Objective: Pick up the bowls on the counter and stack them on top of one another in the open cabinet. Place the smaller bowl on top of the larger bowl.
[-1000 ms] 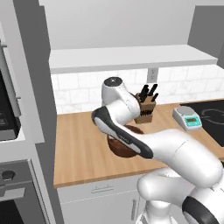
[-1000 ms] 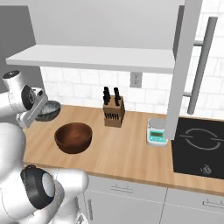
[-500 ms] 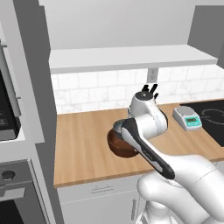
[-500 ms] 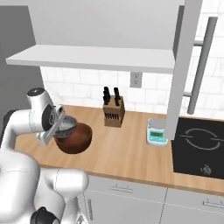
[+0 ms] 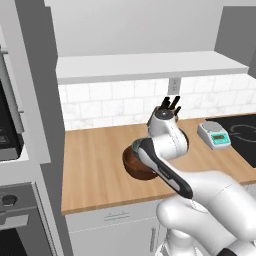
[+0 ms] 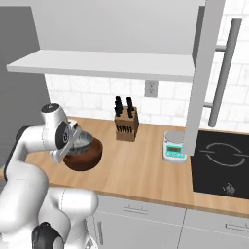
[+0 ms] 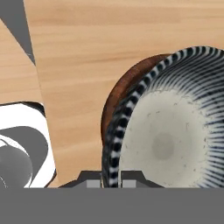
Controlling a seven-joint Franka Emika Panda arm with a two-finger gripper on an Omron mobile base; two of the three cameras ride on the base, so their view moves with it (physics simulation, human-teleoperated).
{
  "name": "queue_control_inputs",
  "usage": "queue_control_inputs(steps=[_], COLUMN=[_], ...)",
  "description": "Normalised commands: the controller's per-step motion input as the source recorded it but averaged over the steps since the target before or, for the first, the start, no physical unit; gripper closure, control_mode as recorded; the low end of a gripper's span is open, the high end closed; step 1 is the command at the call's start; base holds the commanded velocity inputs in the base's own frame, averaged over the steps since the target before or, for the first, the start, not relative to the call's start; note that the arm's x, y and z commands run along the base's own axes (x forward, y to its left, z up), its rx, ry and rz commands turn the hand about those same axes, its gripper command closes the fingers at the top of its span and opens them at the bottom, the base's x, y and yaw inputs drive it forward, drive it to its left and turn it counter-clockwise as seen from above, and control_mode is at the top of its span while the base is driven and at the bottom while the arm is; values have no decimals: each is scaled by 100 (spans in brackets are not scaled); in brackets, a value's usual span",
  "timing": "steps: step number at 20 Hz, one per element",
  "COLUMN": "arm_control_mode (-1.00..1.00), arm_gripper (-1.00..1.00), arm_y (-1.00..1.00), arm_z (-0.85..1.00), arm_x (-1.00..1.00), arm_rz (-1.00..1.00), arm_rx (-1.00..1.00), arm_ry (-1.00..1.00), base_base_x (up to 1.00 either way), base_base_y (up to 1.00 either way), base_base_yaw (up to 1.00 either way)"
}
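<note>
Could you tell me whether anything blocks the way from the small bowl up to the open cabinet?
Nothing visible does. The pincer holds the smaller bowl over the larger bowl on the counter; the open cabinet lies above.

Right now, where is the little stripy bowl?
The smaller bowl is held in the claw just over the larger bowl, left of the knife block.

Light is even and bright across all views, flat and rendered, with no glare. The worktop (image 5: 95,165) carries only a faint soft shadow under the larger bowl (image 6: 85,155) toward 6 o'clock. Edges look slightly soft and pixelated; the hand view is just as soft, without edge distortion.
</note>
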Motion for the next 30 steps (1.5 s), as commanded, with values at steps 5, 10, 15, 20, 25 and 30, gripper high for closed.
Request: queue_control_inputs(steps=[5, 10, 15, 20, 25, 30], arm_control_mode=[-100, -100, -100, -100, -100, -100], arm_gripper=[100, 100, 100, -100, -100, -100], arm_y=[0, 0, 0, 0, 0, 2], arm_z=[-35, -27, -3, -4, 11, 38], arm_x=[58, 14, 0, 0, -7, -56], arm_rz=[0, 0, -2, -2, 0, 0], arm_rx=[-3, 0, 0, 0, 0, 0], arm_ry=[0, 0, 0, 0, -7, -1], base_base_x=[0, 0, 0, 0, 0, 0], base_base_y=[0, 0, 0, 0, 0, 0], base_base_yaw=[0, 0, 0, 0, 0, 0])
